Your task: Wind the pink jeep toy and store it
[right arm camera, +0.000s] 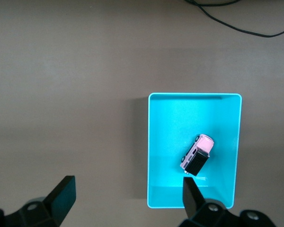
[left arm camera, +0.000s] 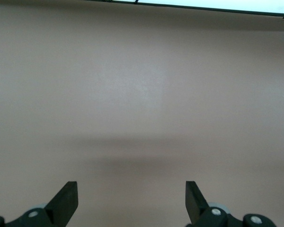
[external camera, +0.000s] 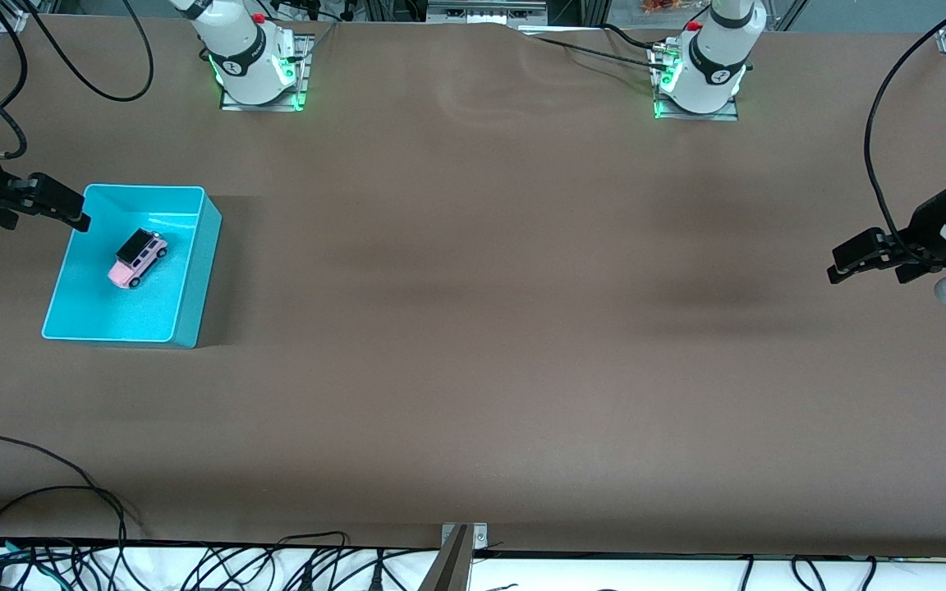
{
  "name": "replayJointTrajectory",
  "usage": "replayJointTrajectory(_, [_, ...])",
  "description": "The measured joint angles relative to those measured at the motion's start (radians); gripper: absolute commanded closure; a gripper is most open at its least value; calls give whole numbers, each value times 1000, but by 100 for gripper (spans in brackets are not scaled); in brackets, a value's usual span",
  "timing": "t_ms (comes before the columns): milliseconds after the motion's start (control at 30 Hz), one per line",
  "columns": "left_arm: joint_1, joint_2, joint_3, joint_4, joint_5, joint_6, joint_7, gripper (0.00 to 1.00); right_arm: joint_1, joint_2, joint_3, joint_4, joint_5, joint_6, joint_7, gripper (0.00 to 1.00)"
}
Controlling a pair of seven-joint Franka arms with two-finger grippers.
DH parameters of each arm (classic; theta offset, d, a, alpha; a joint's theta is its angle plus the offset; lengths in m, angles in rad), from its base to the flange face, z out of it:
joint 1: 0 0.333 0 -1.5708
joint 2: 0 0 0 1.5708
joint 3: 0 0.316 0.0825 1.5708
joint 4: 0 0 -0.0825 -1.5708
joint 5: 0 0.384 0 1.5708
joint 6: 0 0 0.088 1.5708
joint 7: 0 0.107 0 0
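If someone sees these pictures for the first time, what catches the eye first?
The turquoise bin near the right arm's end of the table, with the pink jeep toy lying inside it. The right pincer hangs open above the bin's edge; the left pincer waits open over bare table at the left arm's end.

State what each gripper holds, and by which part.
Nothing. Left gripper and right gripper are open and empty; the pink jeep toy sits in the turquoise bin.
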Motion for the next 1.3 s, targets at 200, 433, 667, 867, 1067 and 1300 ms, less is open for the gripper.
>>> replayJointTrajectory(200, [0,0,0,0,0,0,0,0,1,0,0,0,-2,0,-35,0])
replayJointTrajectory(433, [0,0,0,0,0,0,0,0,1,0,0,0,-2,0,-42,0])
replayJointTrajectory(667, [0,0,0,-2,0,0,0,0,0,1,-1,0,-2,3,-42,0])
replayJointTrajectory(867, [0,0,0,-3,5,0,0,0,-3,1,-1,0,-2,5,-42,0])
replayJointTrajectory(1067, [-4,0,-9,-5,31,0,0,0,-5,2,-3,0,-2,7,-42,0])
replayJointTrajectory(1300, [-9,0,-12,-5,36,0,0,0,-6,2,-7,0,-2,8,-42,0])
